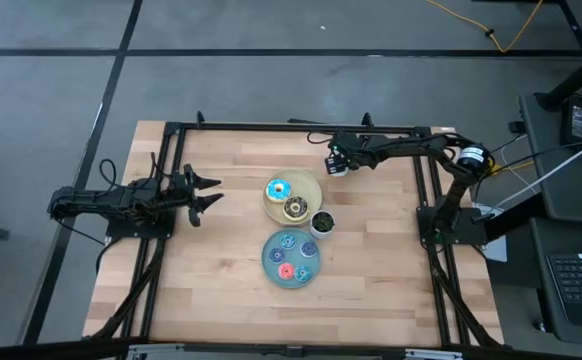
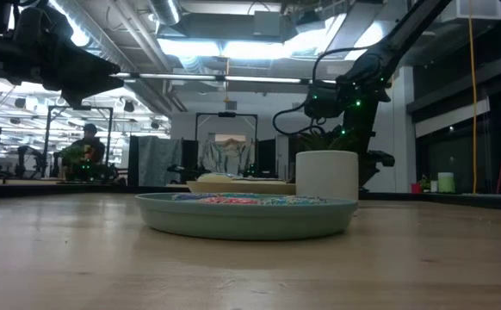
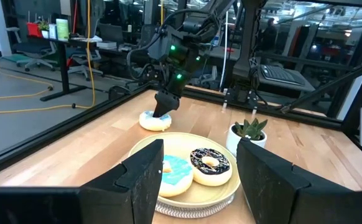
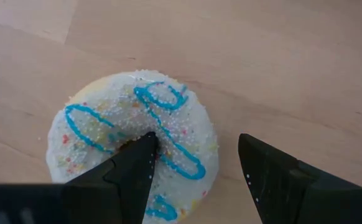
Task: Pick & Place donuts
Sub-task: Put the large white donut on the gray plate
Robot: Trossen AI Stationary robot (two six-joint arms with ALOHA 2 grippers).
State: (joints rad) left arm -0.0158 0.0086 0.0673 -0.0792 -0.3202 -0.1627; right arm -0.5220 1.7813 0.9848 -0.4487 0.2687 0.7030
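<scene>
Tabletop (image 4: pixel 280 56): white-iced donut (image 4: pixel 137 137) under spread right gripper (image 4: pixel 196 162).

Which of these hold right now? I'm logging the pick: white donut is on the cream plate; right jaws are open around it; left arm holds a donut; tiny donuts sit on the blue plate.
1. The white-iced donut lies on the cream plate. False: it lies on the bare table.
2. The right gripper has open jaws at that donut. True.
3. The left gripper holds a donut. False: it is open.
4. Tiny donuts sit on the blue plate. True.
</scene>
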